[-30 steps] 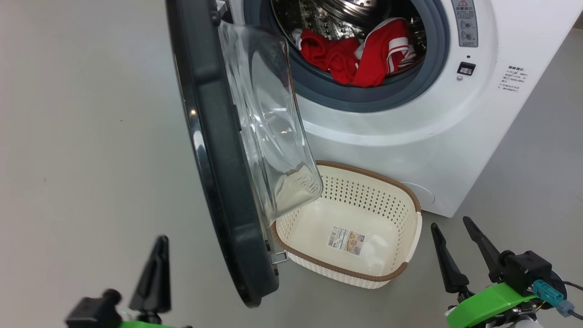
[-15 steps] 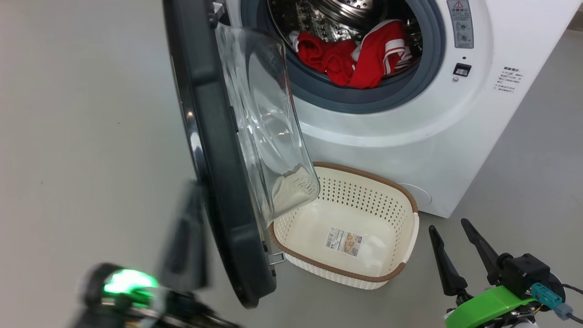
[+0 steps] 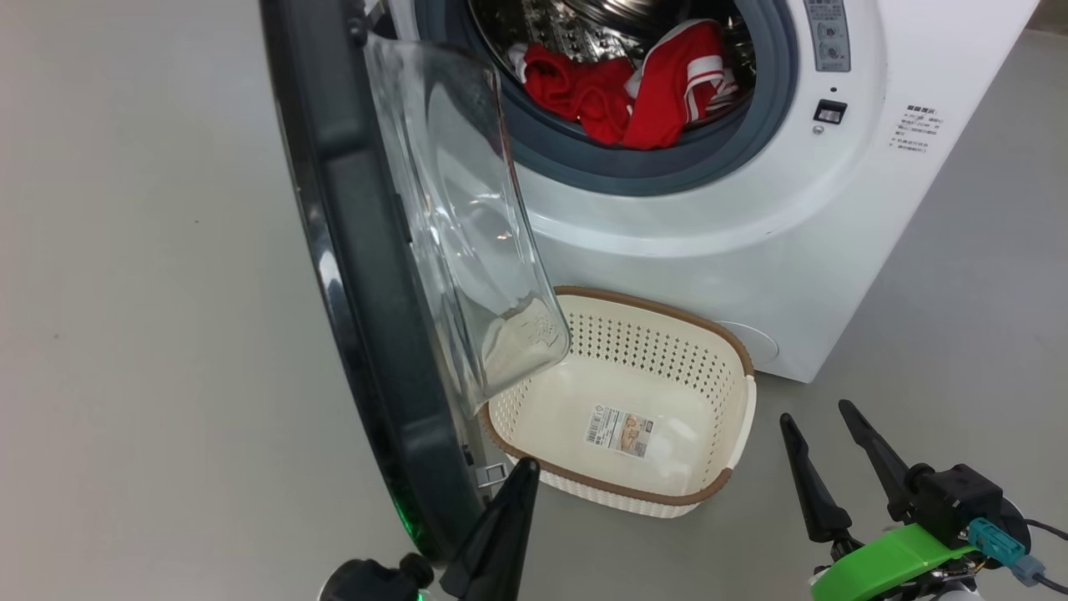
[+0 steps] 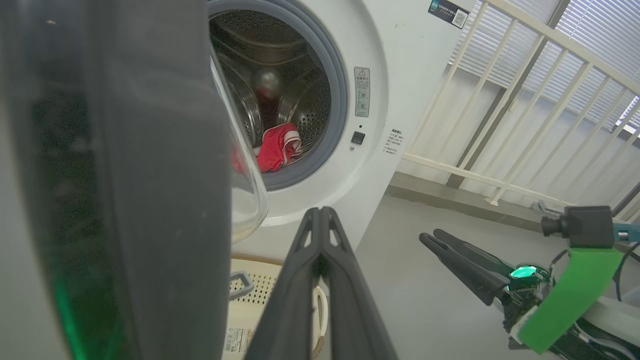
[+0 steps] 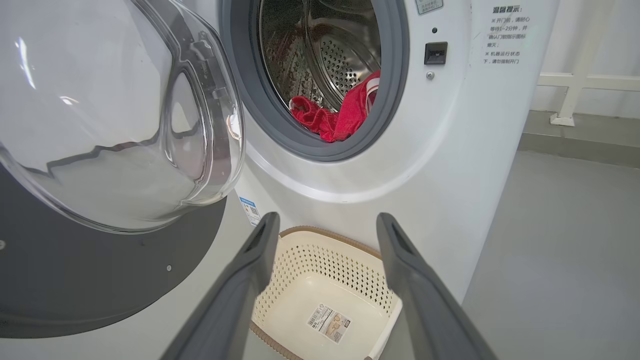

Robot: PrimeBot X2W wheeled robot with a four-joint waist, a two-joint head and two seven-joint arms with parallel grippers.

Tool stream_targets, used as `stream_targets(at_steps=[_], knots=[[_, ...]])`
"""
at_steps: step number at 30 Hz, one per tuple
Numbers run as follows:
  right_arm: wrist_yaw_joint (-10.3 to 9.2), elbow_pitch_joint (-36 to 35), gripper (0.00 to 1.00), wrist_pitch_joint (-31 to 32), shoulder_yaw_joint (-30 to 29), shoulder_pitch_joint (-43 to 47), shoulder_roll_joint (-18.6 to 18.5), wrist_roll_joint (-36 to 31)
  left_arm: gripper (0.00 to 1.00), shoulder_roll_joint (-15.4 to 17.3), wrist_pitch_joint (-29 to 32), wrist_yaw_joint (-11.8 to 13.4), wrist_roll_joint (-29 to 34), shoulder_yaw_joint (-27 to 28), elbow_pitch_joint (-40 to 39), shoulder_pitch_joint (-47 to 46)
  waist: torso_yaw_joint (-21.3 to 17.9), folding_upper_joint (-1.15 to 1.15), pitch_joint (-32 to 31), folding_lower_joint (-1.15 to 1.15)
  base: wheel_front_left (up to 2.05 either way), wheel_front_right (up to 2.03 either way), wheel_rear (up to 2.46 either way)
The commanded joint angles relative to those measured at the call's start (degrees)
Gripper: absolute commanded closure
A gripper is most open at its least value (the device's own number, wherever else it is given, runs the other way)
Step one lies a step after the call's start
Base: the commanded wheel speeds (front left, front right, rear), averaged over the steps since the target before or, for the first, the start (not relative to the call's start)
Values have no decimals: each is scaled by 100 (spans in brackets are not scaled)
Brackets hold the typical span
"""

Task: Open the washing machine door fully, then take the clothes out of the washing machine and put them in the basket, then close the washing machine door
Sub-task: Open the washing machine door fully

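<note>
Door [image 3: 350, 250]: shut left pincer [image 3: 521, 480] now at its inner btm edge, maybe touching.

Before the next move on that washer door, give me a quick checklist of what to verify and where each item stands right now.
1. Washing machine door fully open: not ok. It sticks straight out from the washing machine, and its glass hangs over the basket.
2. Left jaws shut, ready to push: ok. They sit low beside the door's inner face.
3. Left jaws touching the door: cannot tell.
4. Right jaws open and empty: ok.
5. Basket empty, in front of the machine: ok.
6. Clothes lying at the front of the machine's opening: ok.
</note>
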Motion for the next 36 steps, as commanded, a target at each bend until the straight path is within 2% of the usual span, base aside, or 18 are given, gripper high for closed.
stream_targets(at_steps=[1,11,20,28,36], knots=[[37,-153,0,-52,126,-136,-55,0,100,8,-23,49,-58,157,-63,-218,-16,0,16,0,0,0,0],[37,-164,0,-52,91,-141,-44,7,100,8,-23,277,-273,519,169,-218,55,0,39,0,0,0,0],[37,-170,0,-52,115,-113,-17,14,100,8,-23,353,-210,899,184,-32,237,0,-21,0,0,0,0],[37,-186,0,-52,158,-149,-36,22,100,8,-23,415,-82,1709,218,91,309,0,3,0,0,0,0],[37,-208,0,-52,207,-182,-77,32,100,8,-23,351,34,2494,453,66,270,0,81,0,0,0,0]])
